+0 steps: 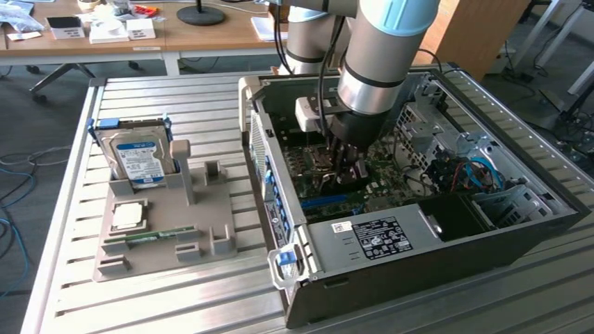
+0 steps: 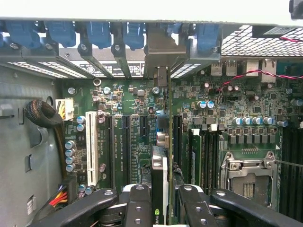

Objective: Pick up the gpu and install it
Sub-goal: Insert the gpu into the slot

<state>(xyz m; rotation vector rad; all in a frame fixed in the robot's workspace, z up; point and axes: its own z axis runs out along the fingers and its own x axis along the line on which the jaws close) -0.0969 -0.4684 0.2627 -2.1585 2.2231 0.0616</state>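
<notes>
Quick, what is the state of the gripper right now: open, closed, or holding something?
The gripper: closed, holding the gpu edge-on between its fingers.

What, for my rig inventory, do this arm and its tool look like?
The arm is a silver-grey tube with light-blue caps and a black band. A white box and dark cables sit near the wrist. The tool has black linked fingers dotted with round pins.
</notes>
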